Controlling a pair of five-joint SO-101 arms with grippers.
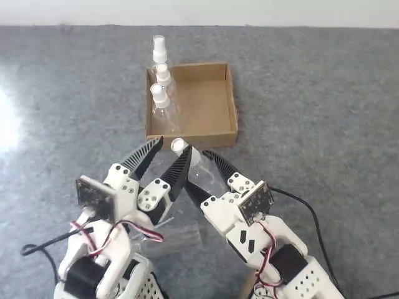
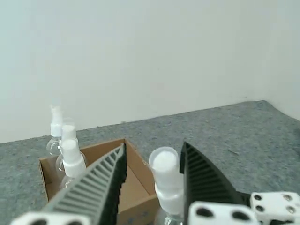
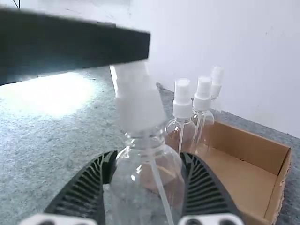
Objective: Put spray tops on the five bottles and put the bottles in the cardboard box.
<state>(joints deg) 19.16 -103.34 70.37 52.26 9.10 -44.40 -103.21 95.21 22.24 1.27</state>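
The right hand (image 1: 195,168) was clenched on a clear bottle (image 3: 140,180), its two black fingers (image 3: 202,187) pressed against opposite sides of the round body. The bottle stood roughly upright between them, tilted slightly forward. A white spray top (image 2: 165,168) sat on the bottle's neck, above the right hand's fingertips.

The left hand (image 1: 174,144) was partly open and grasped nothing. The spray top stood in the gap between its fingers. It was right beside one finger, and whether they touched could not be told. A clear space separated it from the other finger.

Just beyond the fingertips of both hands lay the cardboard box (image 1: 232,99) on the grey tabletop (image 1: 324,93), its near wall close to the held bottle. Inside the box, along the wall on the left hand's side, stood a capped bottle (image 1: 161,103). A second capped bottle (image 1: 164,78) stood directly behind it, farther from the hands. A third capped bottle (image 1: 159,50) stood upright farthest from both hands, at the box's far corner and apparently just inside it.
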